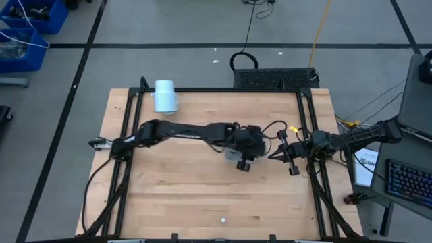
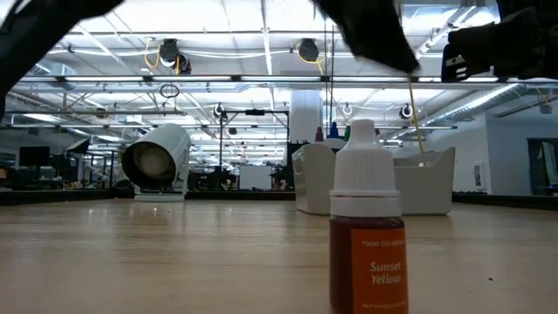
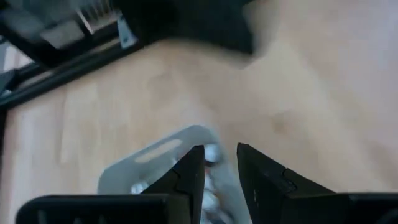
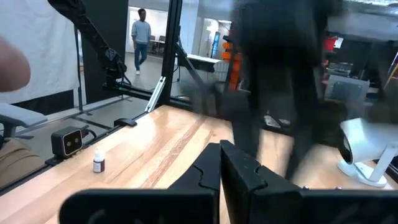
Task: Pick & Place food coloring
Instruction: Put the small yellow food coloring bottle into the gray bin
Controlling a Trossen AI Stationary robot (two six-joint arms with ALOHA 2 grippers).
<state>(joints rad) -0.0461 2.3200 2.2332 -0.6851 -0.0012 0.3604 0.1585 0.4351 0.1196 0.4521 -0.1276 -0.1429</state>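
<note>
One food coloring bottle (image 2: 366, 240), orange with a white cap, stands upright on the table near its front edge (image 1: 223, 219) and also shows in the right wrist view (image 4: 98, 163). More small bottles (image 3: 208, 196) lie in the translucent tray (image 3: 155, 163) at mid-table (image 1: 229, 154). My left gripper (image 3: 221, 160) hangs above the tray, its fingers a little apart with nothing between them. My right gripper (image 4: 221, 152) waits shut at the table's right side (image 1: 275, 154), clear of everything.
A pale blue cylinder (image 1: 165, 96) lies on its side at the table's far left. Black frame rails (image 1: 128, 135) run along the table's left and right sides. A person (image 4: 141, 37) walks in the room beyond. Bare wood lies across the table's near half.
</note>
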